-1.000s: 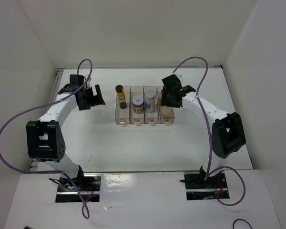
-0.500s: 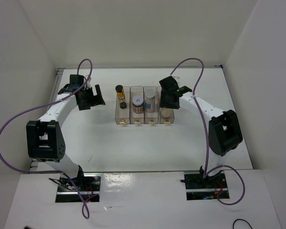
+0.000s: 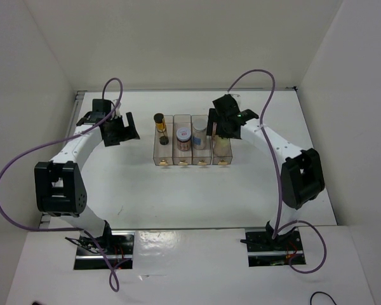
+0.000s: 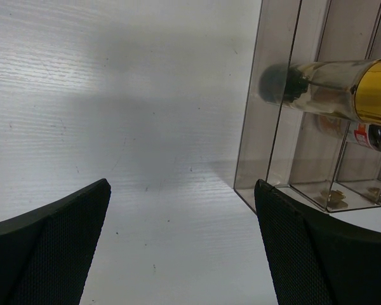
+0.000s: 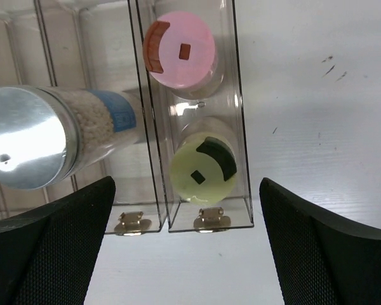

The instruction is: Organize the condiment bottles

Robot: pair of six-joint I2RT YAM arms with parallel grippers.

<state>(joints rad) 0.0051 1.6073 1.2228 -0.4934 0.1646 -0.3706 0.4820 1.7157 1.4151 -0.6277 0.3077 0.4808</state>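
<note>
Bottles are all placed in the clear tray: the amber bottle in its leftmost slot, then the brown jar, then the blue-labelled jar. Its rightmost slot is shared by the pink-capped bottle and the yellow-capped bottle, the latter at the clip end. The right claw is spread wide above that slot, empty. The left claw, also wide and empty, is seen left of the tray.
</note>
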